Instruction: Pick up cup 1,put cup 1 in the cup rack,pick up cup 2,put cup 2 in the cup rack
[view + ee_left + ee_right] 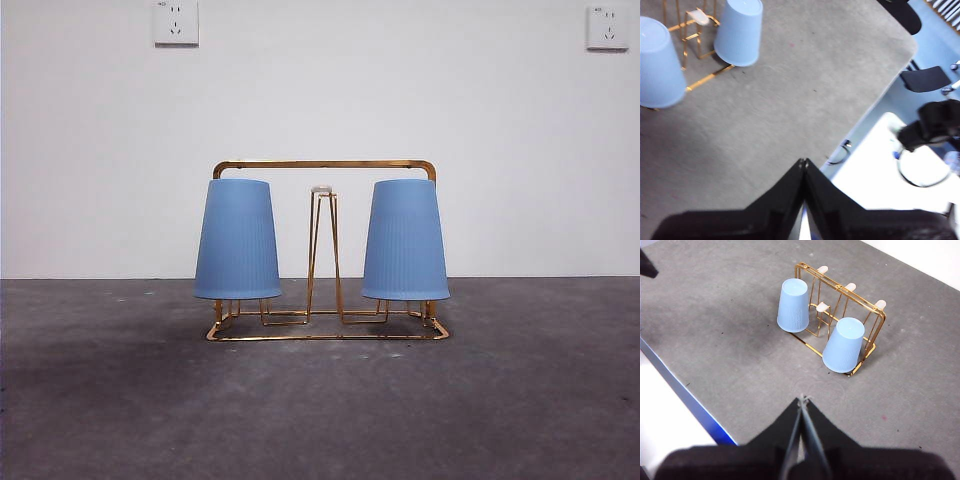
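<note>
The gold wire cup rack (pixel 325 165) stands at the middle of the grey table. Two blue ribbed cups hang upside down on its prongs: one on the left (pixel 237 240) and one on the right (pixel 405 240). A bare prong with a pale tip (pixel 322 190) rises between them. The right wrist view shows the rack (pixel 867 347) and both cups (pixel 793 305) (pixel 844 345) from above. My left gripper (pixel 803 162) is shut and empty, well away from the rack (pixel 707 79), near the table's edge. My right gripper (pixel 802 399) is also shut and empty, held high above the table.
Two wall sockets (pixel 176 22) (pixel 607 27) sit on the white wall behind. The table's edge (pixel 875 102) drops off beside the left gripper, with a black chair (pixel 926 78) and a white surface (pixel 875 175) beyond it.
</note>
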Tool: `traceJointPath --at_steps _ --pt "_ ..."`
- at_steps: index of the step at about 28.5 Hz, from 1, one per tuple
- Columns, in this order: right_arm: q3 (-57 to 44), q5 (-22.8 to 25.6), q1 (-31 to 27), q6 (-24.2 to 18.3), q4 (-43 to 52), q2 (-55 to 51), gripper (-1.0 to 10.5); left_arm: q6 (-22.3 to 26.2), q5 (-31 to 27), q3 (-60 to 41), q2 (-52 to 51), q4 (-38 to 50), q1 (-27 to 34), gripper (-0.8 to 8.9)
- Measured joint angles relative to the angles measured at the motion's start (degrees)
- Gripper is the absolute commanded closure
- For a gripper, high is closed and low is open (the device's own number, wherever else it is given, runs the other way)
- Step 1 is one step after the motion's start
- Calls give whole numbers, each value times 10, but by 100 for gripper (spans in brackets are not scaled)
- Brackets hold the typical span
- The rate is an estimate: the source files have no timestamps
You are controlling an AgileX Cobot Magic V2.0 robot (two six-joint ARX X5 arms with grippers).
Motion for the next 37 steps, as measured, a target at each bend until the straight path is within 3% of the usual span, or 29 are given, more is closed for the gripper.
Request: traceJointPath --at_steps 7,11,14,17,24,32,37 --pt "0 0 0 0 0 0 946 106 -120 0 4 156 16 816" --pt "0 0 0 0 0 0 946 183 -119 0 0 278 86 816" --pt "0 0 0 0 0 0 946 214 -69 -21 -20 345 161 816" --pt "0 0 0 0 0 0 946 226 -6 -73 -58 395 229 816" --pt "0 0 0 0 0 0 946 235 -15 -271 -174 483 339 816" --pt "0 0 0 0 0 1 946 234 -23 -518 -328 559 352 816" --pt "0 0 0 0 0 1 946 218 -24 -631 -405 562 352 816"
